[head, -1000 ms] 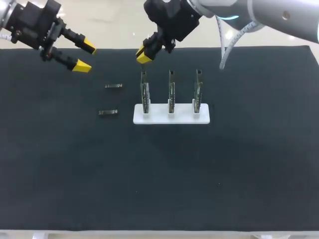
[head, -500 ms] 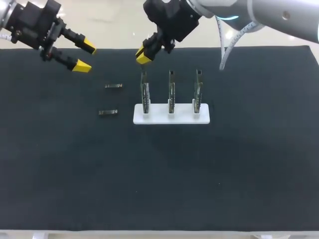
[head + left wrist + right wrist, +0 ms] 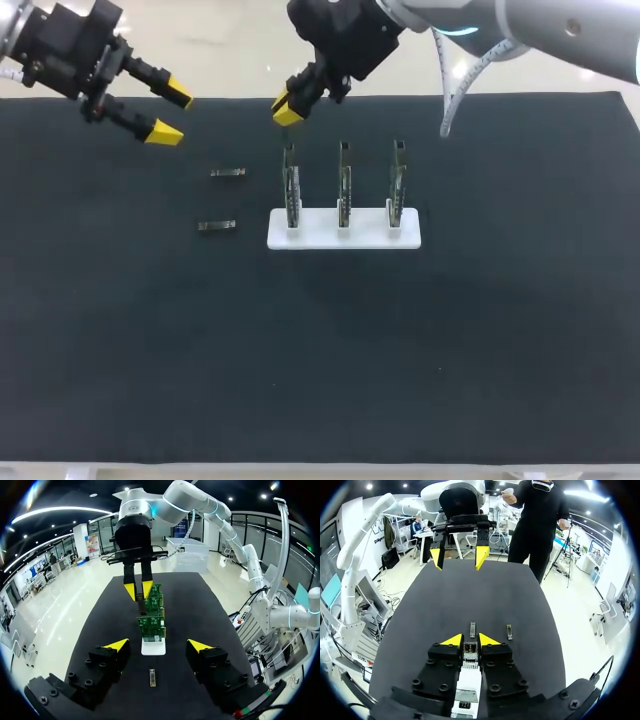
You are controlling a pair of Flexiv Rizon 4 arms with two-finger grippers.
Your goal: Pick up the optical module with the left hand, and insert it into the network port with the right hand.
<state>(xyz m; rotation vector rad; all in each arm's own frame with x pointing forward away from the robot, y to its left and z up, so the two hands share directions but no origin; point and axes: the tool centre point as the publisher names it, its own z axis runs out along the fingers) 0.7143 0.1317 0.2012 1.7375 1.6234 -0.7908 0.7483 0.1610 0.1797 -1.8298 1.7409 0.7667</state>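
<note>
Two small optical modules lie on the black mat, one (image 3: 228, 172) farther back and one (image 3: 216, 226) nearer, left of a white base (image 3: 343, 238) holding three upright port boards (image 3: 290, 185). My left gripper (image 3: 172, 113) hangs open above the mat's far left corner, away from both modules. In the left wrist view a module (image 3: 152, 677) lies on the mat below its wide-open fingers (image 3: 116, 644). My right gripper (image 3: 288, 106) hovers just above the leftmost board, apart from it, fingers only narrowly parted and holding a third module. In the right wrist view that module fills the gap.
The black mat (image 3: 320, 350) covers the whole table, with broad bare room in front of the base and to its right. The middle board (image 3: 343, 185) and right board (image 3: 397, 183) stand close beside the leftmost one.
My right gripper has stayed above the leftmost board. The left arm and both modules have not moved.
</note>
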